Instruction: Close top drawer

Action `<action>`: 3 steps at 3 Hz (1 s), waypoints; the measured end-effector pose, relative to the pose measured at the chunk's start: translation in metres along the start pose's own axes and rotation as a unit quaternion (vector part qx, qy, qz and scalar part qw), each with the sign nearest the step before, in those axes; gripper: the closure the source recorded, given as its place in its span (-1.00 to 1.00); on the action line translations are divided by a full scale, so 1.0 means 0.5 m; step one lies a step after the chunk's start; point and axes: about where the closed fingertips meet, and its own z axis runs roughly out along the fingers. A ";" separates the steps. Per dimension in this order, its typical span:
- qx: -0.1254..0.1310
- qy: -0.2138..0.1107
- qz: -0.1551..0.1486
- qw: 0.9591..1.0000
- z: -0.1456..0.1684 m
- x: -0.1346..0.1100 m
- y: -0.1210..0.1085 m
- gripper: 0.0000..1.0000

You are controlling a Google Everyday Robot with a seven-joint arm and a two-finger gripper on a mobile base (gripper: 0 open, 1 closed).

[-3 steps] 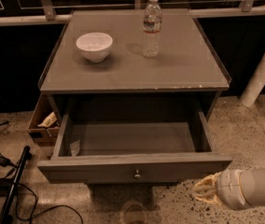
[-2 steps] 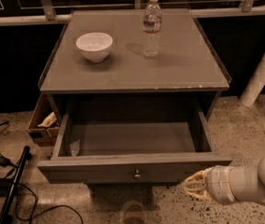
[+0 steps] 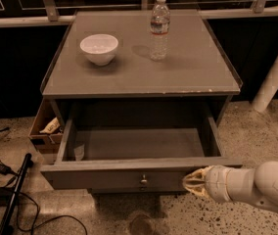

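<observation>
The big grey bench [image 3: 193, 70] has its top drawer [image 3: 95, 178] pulled far out at the front. The gripper [image 3: 190, 182] is low down, right by the drawer's front, jaws pinched together on nothing. A bottle [image 3: 159, 31] and a bowl [image 3: 99, 48] stand on top.

Dim room, speckled floor [image 3: 261, 131].
Grey table [image 3: 193, 72] against a dark wall with a pale rail [image 3: 11, 22]; white post [image 3: 276, 77] at right; box [image 3: 42, 124] and cables [image 3: 46, 223] at left.
</observation>
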 end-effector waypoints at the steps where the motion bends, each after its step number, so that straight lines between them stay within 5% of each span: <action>1: 0.029 0.004 -0.002 1.000 0.021 0.018 -0.034 1.00; 3: 0.082 0.005 -0.008 0.997 0.050 0.021 -0.131 1.00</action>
